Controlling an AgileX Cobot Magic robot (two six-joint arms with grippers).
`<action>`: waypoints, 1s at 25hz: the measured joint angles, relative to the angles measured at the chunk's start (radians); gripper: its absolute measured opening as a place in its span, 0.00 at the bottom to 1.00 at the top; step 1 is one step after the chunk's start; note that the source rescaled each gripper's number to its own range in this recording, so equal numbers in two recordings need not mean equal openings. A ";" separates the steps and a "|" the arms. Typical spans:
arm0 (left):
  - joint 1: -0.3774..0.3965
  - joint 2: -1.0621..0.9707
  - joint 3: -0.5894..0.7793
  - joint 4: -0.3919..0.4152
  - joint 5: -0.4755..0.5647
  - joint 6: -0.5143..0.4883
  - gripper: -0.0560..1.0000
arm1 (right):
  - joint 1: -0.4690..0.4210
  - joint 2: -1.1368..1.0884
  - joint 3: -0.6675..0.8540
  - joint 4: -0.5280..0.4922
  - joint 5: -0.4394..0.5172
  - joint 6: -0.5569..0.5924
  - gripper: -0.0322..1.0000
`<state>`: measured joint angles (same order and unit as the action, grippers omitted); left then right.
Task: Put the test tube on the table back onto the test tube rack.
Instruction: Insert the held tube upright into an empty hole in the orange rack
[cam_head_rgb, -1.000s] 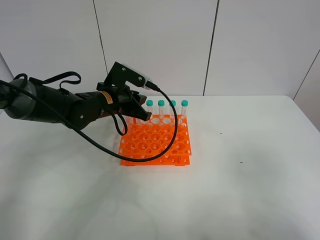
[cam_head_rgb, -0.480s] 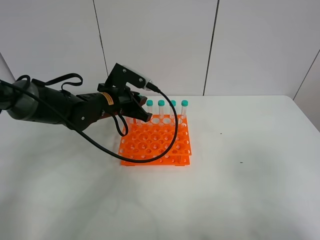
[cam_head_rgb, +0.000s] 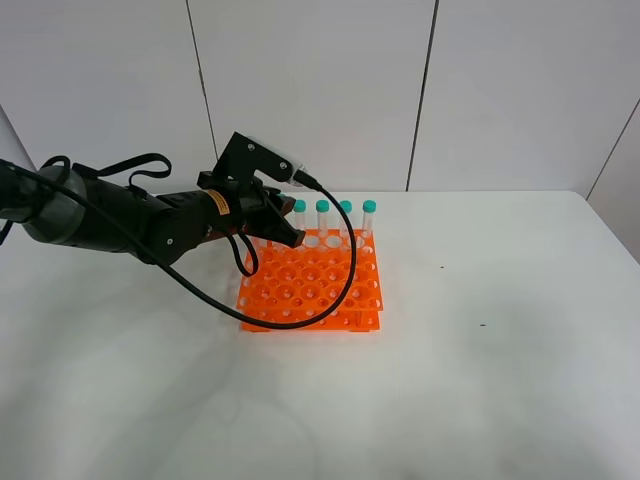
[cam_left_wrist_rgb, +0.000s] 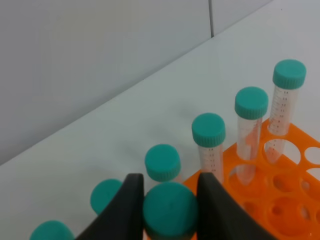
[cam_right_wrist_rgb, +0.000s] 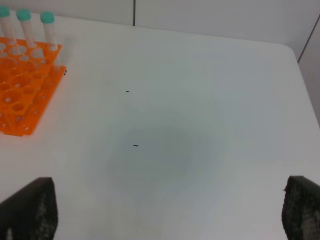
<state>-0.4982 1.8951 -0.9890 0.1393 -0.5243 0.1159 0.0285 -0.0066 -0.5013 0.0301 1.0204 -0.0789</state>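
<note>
The test tube (cam_left_wrist_rgb: 170, 212) was held clear of the table (cam_head_rgb: 480, 380) – pinched at its cap by the left gripper (cam_head_rgb: 285, 230) over the test tube rack (cam_head_rgb: 300, 300) – with seating and release judged outstanding, and the right gripper (cam_right_wrist_rgb: 165, 207) spread wide.

No word, brand or number can be read anywhere; a small yellow label (cam_head_rgb: 215, 204) sits on the left arm (cam_head_rgb: 130, 215) just behind the left hand (cam_head_rgb: 288, 234), and its dark marks are too small to make out; in the left wrist view the clear tubes (cam_left_wrist_rgb: 248, 132) standing in the far row of the orange rack (cam_left_wrist_rgb: 295, 165) carry fine printed graduation lines down their sides; the rightmost tube (cam_left_wrist_rgb: 281, 110) shows them best, as a column of short dark ticks under its teal cap, with what may be tiny figures beside them, blurred past reading.
</note>
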 joint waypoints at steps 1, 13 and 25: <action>0.003 0.007 0.000 0.000 -0.006 0.000 0.07 | 0.000 0.000 0.000 0.000 0.000 0.000 1.00; 0.009 0.066 0.000 -0.001 -0.035 -0.031 0.07 | 0.000 0.000 0.000 0.000 0.000 0.000 1.00; 0.009 0.100 -0.001 -0.002 -0.068 -0.046 0.07 | 0.000 0.000 0.000 0.001 0.000 0.000 1.00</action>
<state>-0.4894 1.9948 -0.9900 0.1376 -0.5927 0.0695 0.0285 -0.0066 -0.5013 0.0310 1.0204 -0.0789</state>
